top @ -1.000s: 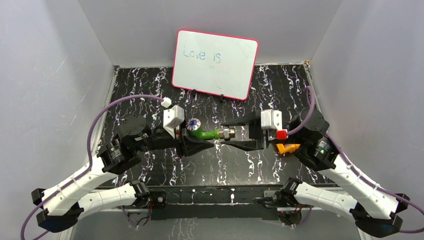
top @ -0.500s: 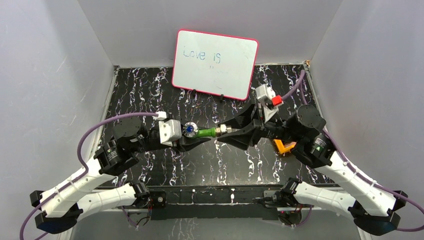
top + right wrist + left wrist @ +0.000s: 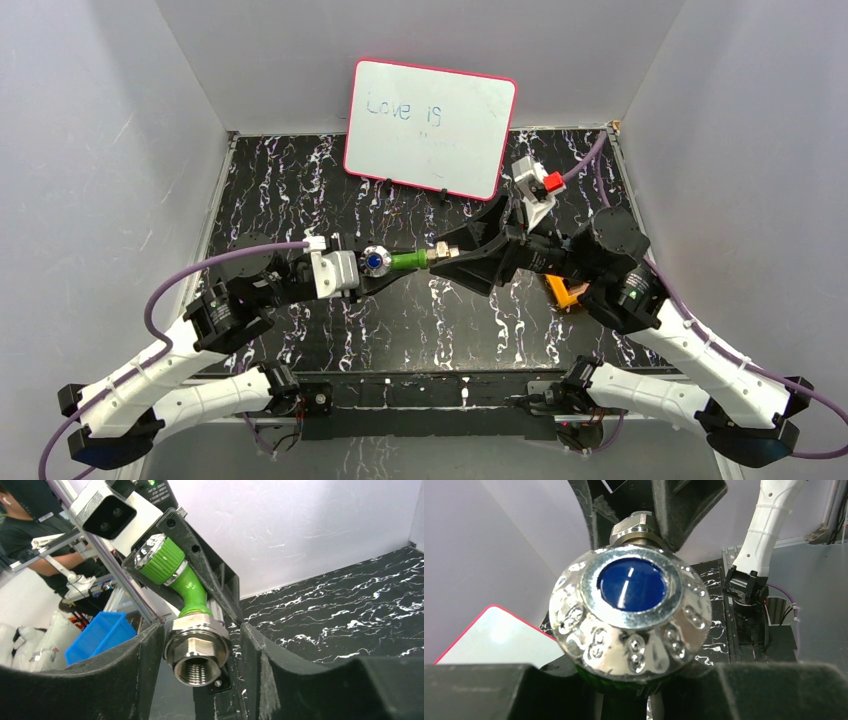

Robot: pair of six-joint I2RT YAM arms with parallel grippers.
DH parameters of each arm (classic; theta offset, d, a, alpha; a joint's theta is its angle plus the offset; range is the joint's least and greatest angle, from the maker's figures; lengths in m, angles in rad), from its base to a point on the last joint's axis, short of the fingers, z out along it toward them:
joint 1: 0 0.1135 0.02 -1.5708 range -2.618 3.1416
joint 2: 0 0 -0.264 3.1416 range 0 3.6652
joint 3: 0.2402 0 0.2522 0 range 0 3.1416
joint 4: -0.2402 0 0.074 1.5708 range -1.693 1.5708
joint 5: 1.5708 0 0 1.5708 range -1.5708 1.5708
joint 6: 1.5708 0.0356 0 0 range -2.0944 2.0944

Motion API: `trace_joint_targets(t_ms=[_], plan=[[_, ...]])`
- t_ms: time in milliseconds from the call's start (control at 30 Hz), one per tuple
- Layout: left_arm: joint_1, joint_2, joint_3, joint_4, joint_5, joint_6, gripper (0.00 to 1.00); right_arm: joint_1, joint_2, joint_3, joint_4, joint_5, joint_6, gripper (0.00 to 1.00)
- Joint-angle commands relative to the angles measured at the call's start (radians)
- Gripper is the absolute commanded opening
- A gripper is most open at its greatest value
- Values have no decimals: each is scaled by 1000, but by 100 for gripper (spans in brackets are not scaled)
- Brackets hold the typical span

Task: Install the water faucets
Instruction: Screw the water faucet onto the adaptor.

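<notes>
The green water faucet (image 3: 405,260) hangs level above the middle of the table, held between both arms. My left gripper (image 3: 388,270) is shut on its green body just under the round blue-and-silver knob (image 3: 631,612), which fills the left wrist view above that gripper (image 3: 644,692). My right gripper (image 3: 452,254) straddles the silver threaded fitting (image 3: 197,652). In the right wrist view the left finger (image 3: 125,677) lies against the fitting and a narrow gap shows on the other side, so the right gripper (image 3: 200,635) stands open around it.
A white board (image 3: 430,128) with a pink rim leans against the back wall. An orange tray (image 3: 563,292) lies on the black marbled table (image 3: 300,180) under my right arm. White walls close in both sides and the back.
My right wrist has rolled over with the fitting between its fingers, and its jaws have eased a little. The faucet and the left gripper have shifted slightly left and back.
</notes>
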Motion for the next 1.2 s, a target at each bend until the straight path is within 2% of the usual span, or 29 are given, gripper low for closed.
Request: trace_joint_targets(t_ms=[0, 33, 100, 300, 533, 633, 833, 967, 1167], plan=[[-7, -38, 6, 113, 12, -7, 0, -4, -45, -33, 213, 56, -25, 71], [-7, -40, 5, 112, 12, -19, 0, -4, -52, -39, 241, 59, -41, 76], [-7, -45, 1, 115, 7, -51, 0, -4, -68, -51, 285, 67, -70, 80], [-7, -50, -6, 123, -27, -230, 0, -3, -104, -79, 380, -5, -280, 80], [-8, -10, 24, 94, 26, -509, 0, -3, -107, 4, 111, -170, -830, 75], [-7, 8, 28, 82, 48, -573, 0, -3, -113, 10, 46, -231, -989, 74], [-7, 35, 40, 59, 73, -630, 0, -4, -81, 81, -146, -314, -1120, 75], [-8, 42, 43, 58, 77, -641, 0, -5, -67, 115, -251, -300, -1187, 75], [-7, 49, 45, 59, 76, -654, 0, -4, -67, 108, -316, -271, -1246, 75]])
